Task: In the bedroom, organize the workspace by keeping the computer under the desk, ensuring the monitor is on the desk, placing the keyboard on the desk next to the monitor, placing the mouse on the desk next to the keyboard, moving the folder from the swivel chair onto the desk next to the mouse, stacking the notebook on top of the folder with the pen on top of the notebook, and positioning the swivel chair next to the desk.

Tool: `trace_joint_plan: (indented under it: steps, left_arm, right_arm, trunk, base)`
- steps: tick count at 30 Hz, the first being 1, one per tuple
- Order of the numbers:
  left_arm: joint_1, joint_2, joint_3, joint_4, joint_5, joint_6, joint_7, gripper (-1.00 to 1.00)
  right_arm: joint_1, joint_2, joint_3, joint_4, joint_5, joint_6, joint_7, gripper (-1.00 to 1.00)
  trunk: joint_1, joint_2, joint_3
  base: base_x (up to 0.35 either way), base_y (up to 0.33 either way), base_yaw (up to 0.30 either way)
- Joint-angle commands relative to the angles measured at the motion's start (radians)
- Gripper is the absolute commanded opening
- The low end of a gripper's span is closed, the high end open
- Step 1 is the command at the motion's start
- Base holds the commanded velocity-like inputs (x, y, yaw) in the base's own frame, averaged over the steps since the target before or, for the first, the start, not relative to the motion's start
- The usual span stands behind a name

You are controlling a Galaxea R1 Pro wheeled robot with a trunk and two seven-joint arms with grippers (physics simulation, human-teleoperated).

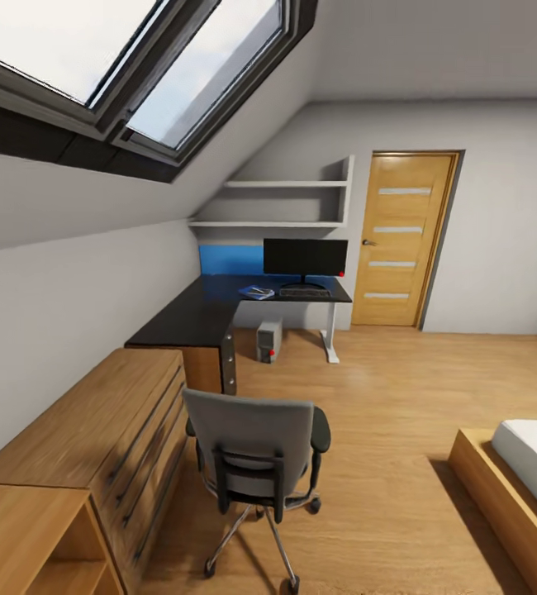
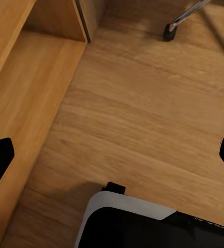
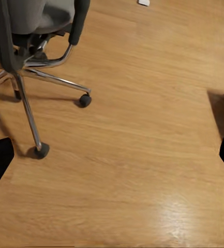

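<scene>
swivel chair [image 1: 256,450] near, well ahead of desk [image 1: 211,310].

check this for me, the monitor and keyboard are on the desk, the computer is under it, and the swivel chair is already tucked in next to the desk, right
One part is wrong. The head view shows the swivel chair standing out on the floor beside the low wooden cabinet, well away from the desk. The rest holds: the monitor and keyboard are on the desk, and the computer stands under it.
</scene>
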Motion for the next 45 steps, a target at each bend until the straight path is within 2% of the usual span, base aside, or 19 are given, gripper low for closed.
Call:
trace_joint_plan:
  steps: [1,23,32,34,39,45]
  left_arm:
    - [0.0,0.001,-0.008,-0.002,0.01,-0.003,0.007,1.0]
    - [0.0,0.001,-0.007,-0.012,0.011,-0.004,0.007,1.0]
    - [0.0,0.004,0.004,-0.093,0.016,-0.004,0.014,1.0]
    - [0.0,0.004,0.007,-0.101,0.017,-0.004,0.015,1.0]
    - [0.0,0.003,0.013,-0.113,0.018,-0.002,0.016,1.0]
    - [0.0,0.003,0.014,-0.115,0.018,-0.002,0.017,1.0]
  right_arm:
    - [-0.001,0.001,0.008,0.001,-0.004,0.0,-0.006,1.0]
    - [-0.001,0.002,0.012,0.001,-0.002,0.027,-0.005,1.0]
    - [-0.001,0.001,0.018,0.002,0.009,0.023,-0.004,1.0]
    - [-0.001,0.0,0.021,0.003,0.016,0.023,-0.003,1.0]
    - [-0.001,-0.002,0.036,0.005,0.072,0.025,-0.003,1.0]
    - [-0.001,-0.002,0.038,0.005,0.082,0.026,-0.004,1.0]
  trunk:
    - [0.0,-0.001,-0.002]
    - [0.0,-0.001,-0.019]
    - [0.0,-0.001,-0.022]
    - [0.008,-0.015,-0.028]
    - [0.027,-0.05,-0.044]
    - [0.05,-0.092,-0.063]
  base:
    - [0.0,0.0,-0.299]
    - [0.008,0.055,-0.26]
    - [0.0,0.004,-0.099]
    - [0.0,0.001,-0.022]
    - [0.0,0.0,-0.009]
    - [0.0,0.0,-0.002]
